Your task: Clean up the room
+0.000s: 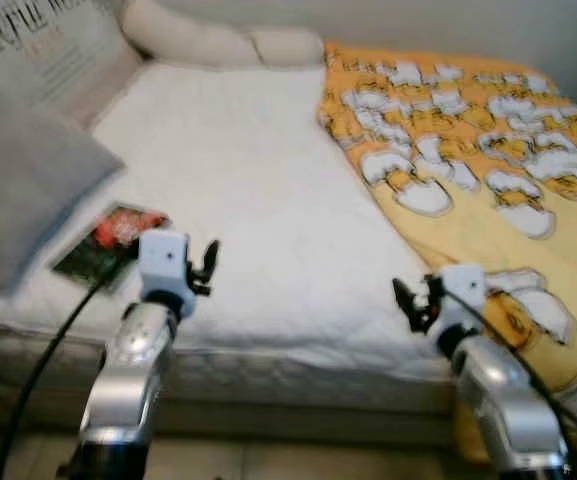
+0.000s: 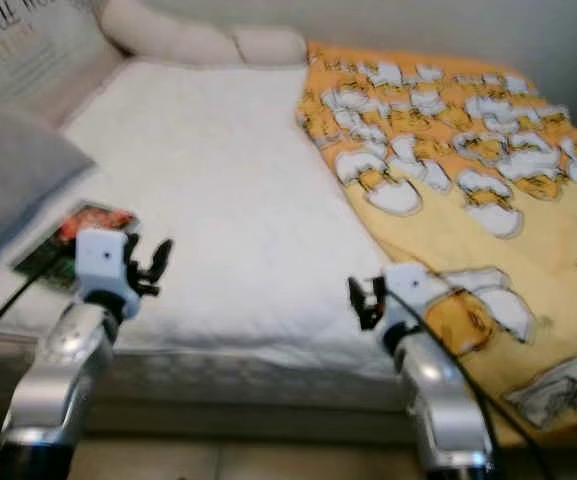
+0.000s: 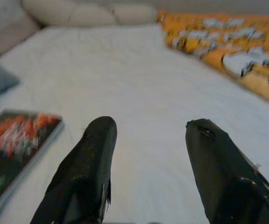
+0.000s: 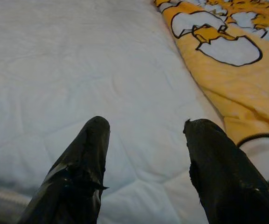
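A bed with a white quilted mattress (image 1: pixel 238 170) lies in front of me. A yellow blanket (image 1: pixel 468 170) printed with white and orange cartoon figures covers its right side and hangs over the near edge. A book with a red and dark cover (image 1: pixel 111 240) lies flat near the front left, beside a grey pillow (image 1: pixel 18 185). My left gripper (image 1: pixel 208 262) hovers over the near edge just right of the book (image 3: pixel 13 144), open and holding nothing. My right gripper (image 1: pixel 408 300) is open over the near edge, close to the blanket's border (image 4: pixel 227 79).
Two cream pillows (image 1: pixel 218 42) lie along the far side. A cushion with printed lettering (image 1: pixel 38 50) leans at the far left. The bed's front side (image 1: pixel 298 380) stands close below my arms, with pale floor (image 1: pixel 268 460) beneath. Black cables run along both arms.
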{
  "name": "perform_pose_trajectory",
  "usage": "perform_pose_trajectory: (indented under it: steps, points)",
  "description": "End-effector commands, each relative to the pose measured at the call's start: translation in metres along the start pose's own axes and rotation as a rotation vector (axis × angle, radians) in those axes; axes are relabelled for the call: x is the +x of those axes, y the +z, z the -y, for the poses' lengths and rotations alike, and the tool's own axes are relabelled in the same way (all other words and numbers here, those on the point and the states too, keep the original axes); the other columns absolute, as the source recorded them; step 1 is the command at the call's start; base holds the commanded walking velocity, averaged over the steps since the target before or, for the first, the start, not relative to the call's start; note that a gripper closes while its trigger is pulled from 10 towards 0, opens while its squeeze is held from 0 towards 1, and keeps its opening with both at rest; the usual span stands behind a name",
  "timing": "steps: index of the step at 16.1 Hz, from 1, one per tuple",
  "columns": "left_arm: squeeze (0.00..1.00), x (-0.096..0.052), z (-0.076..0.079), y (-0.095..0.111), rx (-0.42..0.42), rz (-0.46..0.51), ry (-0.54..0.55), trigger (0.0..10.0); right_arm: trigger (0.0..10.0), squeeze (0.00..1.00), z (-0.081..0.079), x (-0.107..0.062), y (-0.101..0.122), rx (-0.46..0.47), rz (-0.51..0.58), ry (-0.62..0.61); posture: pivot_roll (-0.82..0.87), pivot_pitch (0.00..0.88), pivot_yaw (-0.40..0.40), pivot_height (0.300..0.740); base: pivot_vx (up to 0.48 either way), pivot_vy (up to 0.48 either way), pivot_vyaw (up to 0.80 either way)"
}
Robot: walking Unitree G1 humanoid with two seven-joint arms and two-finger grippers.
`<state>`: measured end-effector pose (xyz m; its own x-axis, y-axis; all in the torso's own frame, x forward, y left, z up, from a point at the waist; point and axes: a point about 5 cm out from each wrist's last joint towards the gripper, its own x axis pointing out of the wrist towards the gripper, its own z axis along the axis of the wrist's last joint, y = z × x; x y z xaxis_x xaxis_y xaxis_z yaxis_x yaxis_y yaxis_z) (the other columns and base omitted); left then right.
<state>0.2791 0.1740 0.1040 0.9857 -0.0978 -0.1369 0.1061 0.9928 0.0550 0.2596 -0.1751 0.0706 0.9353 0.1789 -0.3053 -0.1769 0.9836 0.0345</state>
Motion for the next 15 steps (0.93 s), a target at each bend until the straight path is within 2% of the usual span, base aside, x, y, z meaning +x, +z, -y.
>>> perform_pose_trajectory:
  steps: [1, 11, 12, 15]
  points:
    - [0.0, 0.0022, 0.0011, 0.006, 0.011, 0.019, -0.001, 10.0, 10.0, 0.0, 0.003, 0.001, 0.0045, -0.013, 0.013, -0.004, 0.0, 0.0, 0.0, 0.74, 0.0, -0.48, 0.0]
    - [0.0, 0.0036, 0.0035, 0.0052, 0.031, 0.018, -0.008, 10.0, 10.0, 0.0, 0.0066, 0.004, 0.0028, -0.018, -0.002, -0.015, -0.01, 0.0, 0.0, 0.74, 0.0, -0.469, 0.0]
    - [0.0, 0.0041, 0.0028, 0.004, -0.001, 0.006, -0.006, 10.0, 10.0, 0.0, 0.0069, 0.0044, 0.0026, -0.013, -0.003, -0.018, -0.01, 0.0, 0.0, 0.74, 0.0, 0.0, 0.0]
    - [0.0, 0.0053, 0.0037, 0.0046, -0.009, 0.007, -0.031, 10.0, 10.0, 0.0, 0.0062, 0.0047, 0.0023, -0.008, -0.007, -0.014, -0.01, 0.0, 0.003, 0.74, 0.0, 0.0, 0.0]
